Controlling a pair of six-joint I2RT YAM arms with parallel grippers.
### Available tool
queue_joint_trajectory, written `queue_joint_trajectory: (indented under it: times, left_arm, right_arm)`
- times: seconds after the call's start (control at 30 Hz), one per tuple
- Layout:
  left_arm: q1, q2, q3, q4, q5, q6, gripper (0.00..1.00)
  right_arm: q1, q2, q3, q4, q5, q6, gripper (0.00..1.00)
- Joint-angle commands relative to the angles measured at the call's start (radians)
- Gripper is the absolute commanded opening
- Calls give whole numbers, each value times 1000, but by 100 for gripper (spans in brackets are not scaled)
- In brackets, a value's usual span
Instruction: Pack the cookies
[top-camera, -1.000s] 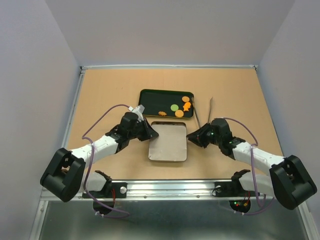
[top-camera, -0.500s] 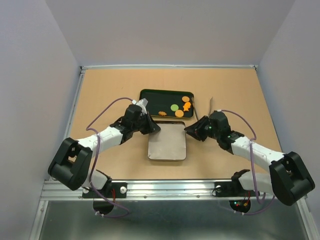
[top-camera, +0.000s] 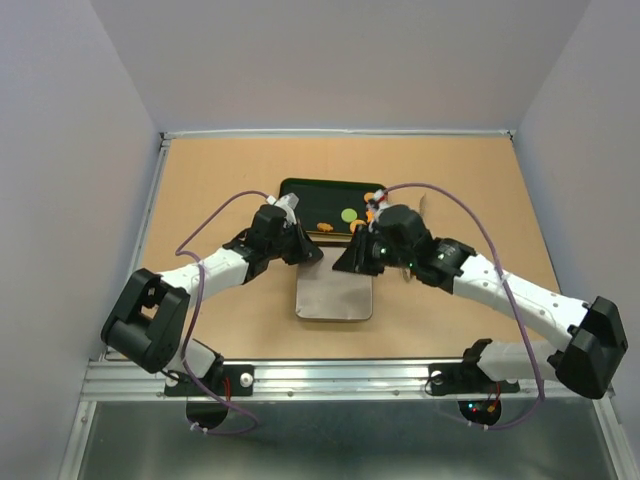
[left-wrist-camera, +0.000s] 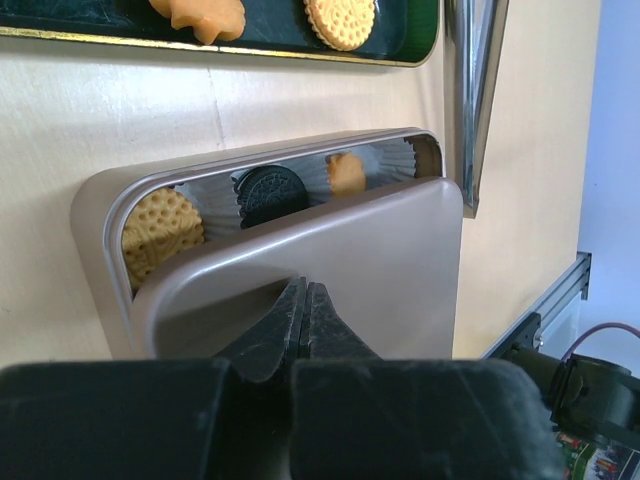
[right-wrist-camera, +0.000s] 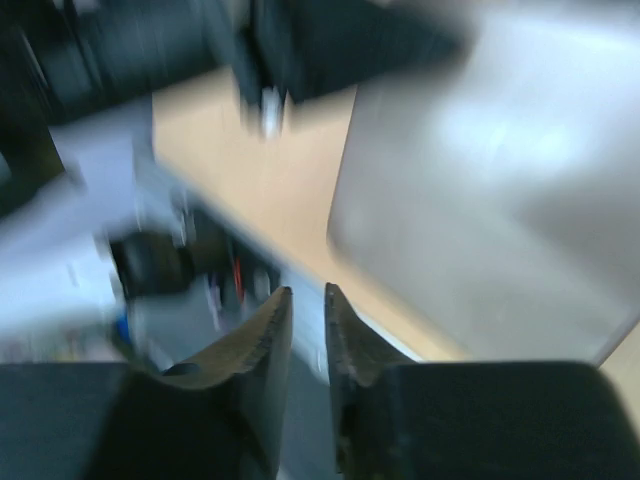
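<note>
Cookies (left-wrist-camera: 268, 193): three show in white paper cups (left-wrist-camera: 395, 160) inside the tin (left-wrist-camera: 98, 205), just ahead of the left claw (left-wrist-camera: 303, 290). More sit on the green tray (left-wrist-camera: 425, 25) further ahead. Lid (left-wrist-camera: 380, 260) covers most of the tin, far strip uncovered. Left claw pinched closed, tips touching the lid's far side. Right claw (right-wrist-camera: 307, 297): fingers slightly apart, nothing between them, lid ahead-right of it, view blurred.
</note>
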Motion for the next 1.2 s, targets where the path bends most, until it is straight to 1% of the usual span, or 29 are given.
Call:
queue_joint_trajectory:
  times: [0.0,0.1,0.2,0.27,0.4,0.57,0.8,0.9,1.03,1.07,1.17]
  left_arm:
    - [13,8,21,-44,-25,33,1]
    - [13,4,17,-42,-28,33,1]
    - [16,7,15,-42,-29,33,1]
    - [18,7,18,-44,-29,33,1]
    - [22,5,30,-45,-23,29,1]
    - [30,8,52,-53,-11,31,1]
    - [41,17,72,-67,-3,39,1]
    - [44,27,78,-67,0,42,1]
    - [44,34,84,-67,2,42,1]
    - [45,36,84,-67,2,42,1]
    - [45,39,87,-68,0,42,1]
  right_arm:
    - [137,-12,9,-237,-1,-65,23]
    - [173,-72,-52,-264,-18,-25,10]
    - [208,-68,-78,-277,-43,-5,3]
    - [223,-40,-95,-281,-36,10,0]
    - [248,43,-123,-265,-27,30,1]
    - [283,160,-157,-178,-41,60,1]
    - [361,283,-74,-164,10,46,0]
    - [368,288,-54,-167,48,35,0]
    - [368,253,-29,-187,147,35,0]
    - [368,239,-17,-196,202,32,0]
    - [368,239,17,-210,282,23,0]
